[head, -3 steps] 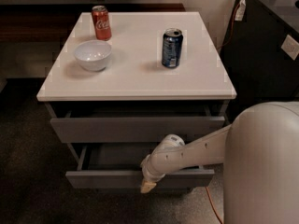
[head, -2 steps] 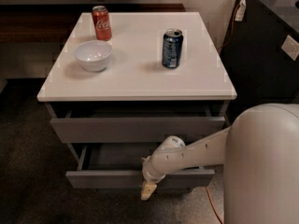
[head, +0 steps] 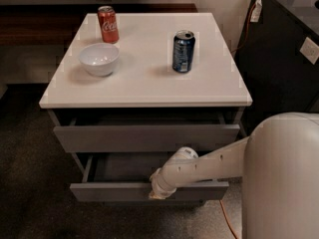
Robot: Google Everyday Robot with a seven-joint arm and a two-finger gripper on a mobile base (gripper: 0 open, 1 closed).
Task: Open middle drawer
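The hand [head: 157,194] rests at the middle drawer [head: 109,191] front, just right of centre; the front runs left-right and stands partly out toward the near side, so any pull goes nearward, though whether the hand grips it, I cannot tell.

Gripper [head: 158,194] tip lost to you down low.
Your gripper sits at the front strip of the middle drawer [head: 109,191], its tip hard to tell from the grey; the arm [head: 209,164] covers the drawer's inner right part, and the robot body [head: 284,183] runs off the right and bottom edges.
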